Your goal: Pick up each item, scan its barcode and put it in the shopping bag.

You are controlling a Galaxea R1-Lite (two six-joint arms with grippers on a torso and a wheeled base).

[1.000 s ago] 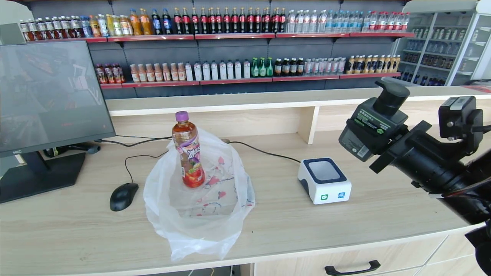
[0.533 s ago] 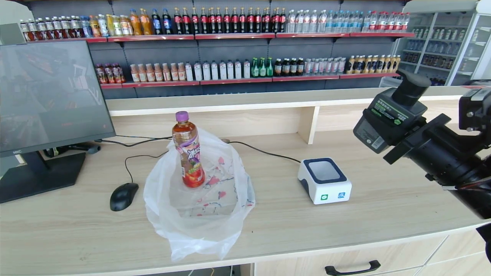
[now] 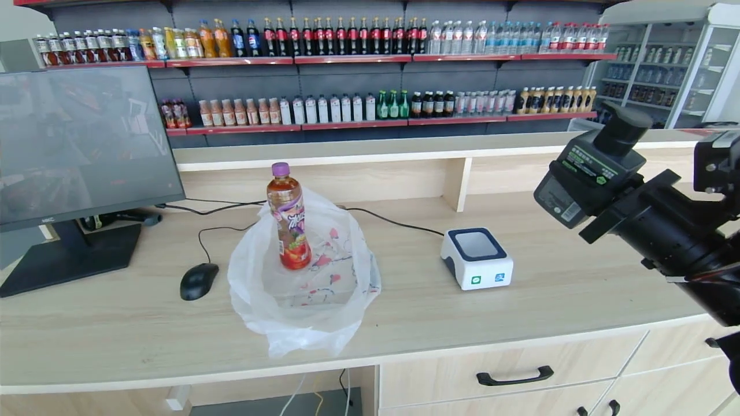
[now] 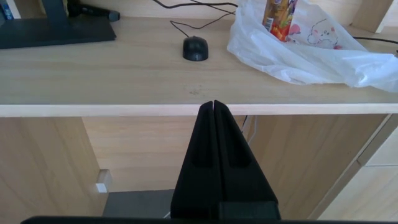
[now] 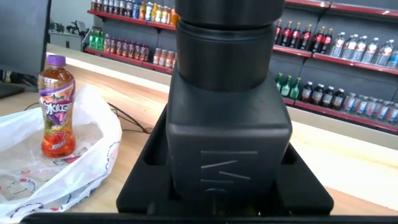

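Note:
A black container [image 3: 584,173] with a round cap and a green label is held tilted in my right gripper [image 3: 607,199], which is shut on it, high above the counter's right end, to the right of the scanner. Up close, the container [image 5: 227,124] stands between the fingers. The white scanner [image 3: 476,258] with a dark window sits on the counter. A tea bottle [image 3: 287,216] with a purple cap stands upright inside the open plastic shopping bag [image 3: 300,300]. My left gripper [image 4: 213,111] is shut on nothing, low in front of the counter's edge [image 4: 124,111].
A monitor [image 3: 81,144] stands at the counter's left, with a black mouse [image 3: 198,281] and cables beside the bag. A raised wooden ledge [image 3: 370,156] runs behind. Drink shelves [image 3: 352,58] fill the back wall. Drawers [image 3: 511,378] lie under the counter's front.
My right arm carried the black container to the right and a little up, away from the scanner. The whole head view then shifted, so the camera moved.

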